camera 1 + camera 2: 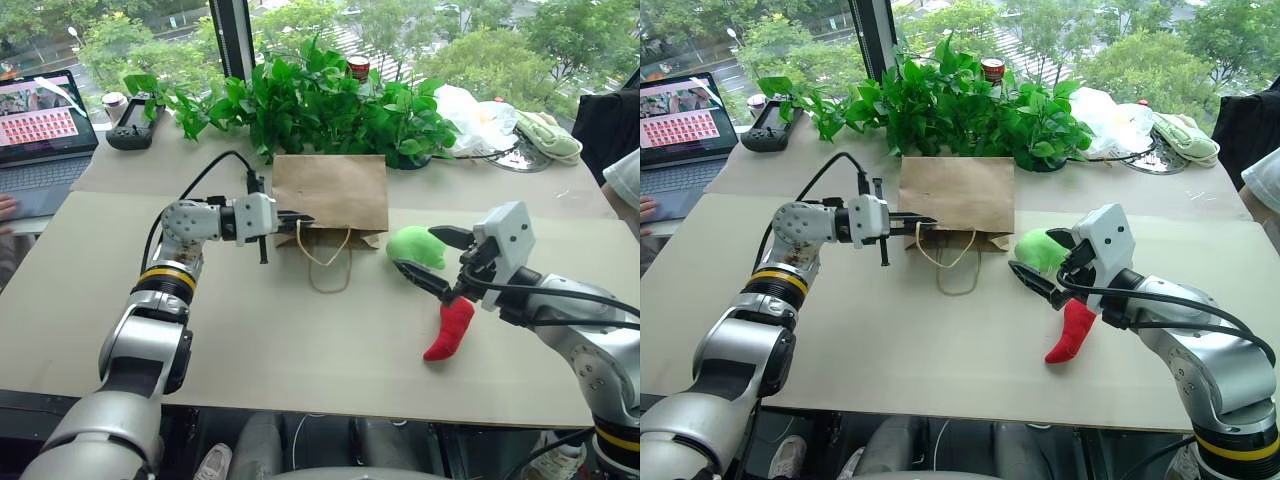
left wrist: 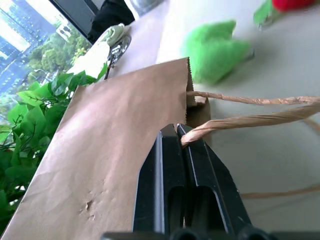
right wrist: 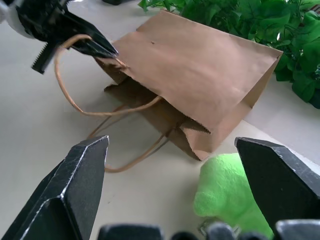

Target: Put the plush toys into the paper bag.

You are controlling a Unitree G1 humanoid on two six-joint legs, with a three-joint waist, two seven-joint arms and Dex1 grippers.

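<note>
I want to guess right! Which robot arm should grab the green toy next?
The right. Its end effector is open, with the green plush toy just ahead. The left end effector is shut on the paper bag's handle.

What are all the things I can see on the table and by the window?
Paper bag: one, brown, lying flat mid-table, string handles toward the robot.
Green plush toy: one, bright green, right of the bag.
Red plush toy: one, red, nearer the robot than the green one.
Leafy plants: a row, green, behind the bag.
Can: one, red, among the plants.
White plastic bag: one, far right.
Laptop: one, open, far left.
Controller: one, black, beside the laptop.
Left gripper: black, shut on a bag handle.
Right gripper: black, open, by the green toy.
</note>
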